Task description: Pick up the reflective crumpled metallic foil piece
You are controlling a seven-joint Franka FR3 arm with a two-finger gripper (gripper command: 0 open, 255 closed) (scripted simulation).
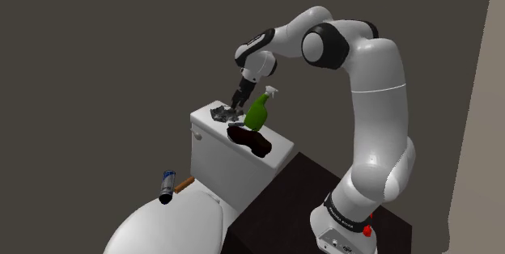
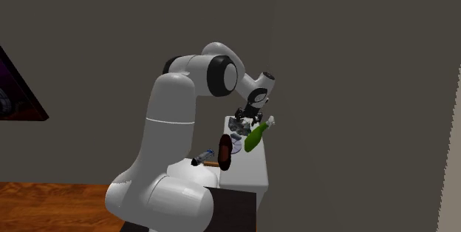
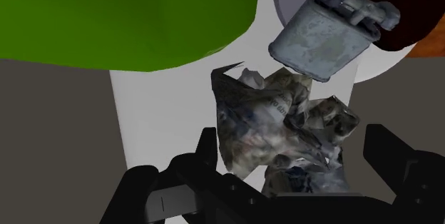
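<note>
Your gripper (image 3: 294,145) stands wide open astride the crumpled foil (image 3: 274,119), just beside the green bottle (image 1: 256,113); one finger perhaps touches it.

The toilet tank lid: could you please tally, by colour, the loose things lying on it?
Silver-grey: 2, the crumpled reflective foil piece and the small metal tin
Green: 1, the green spray bottle
Dark maroon: 1, the dark maroon elongated object
Total: 4

Around the foil (image 1: 219,115) in the shoulder view, a green bottle (image 1: 257,112) blocks 3 o'clock, a dark object (image 1: 249,139) blocks 5 o'clock, and 10 o'clock is free.
</note>
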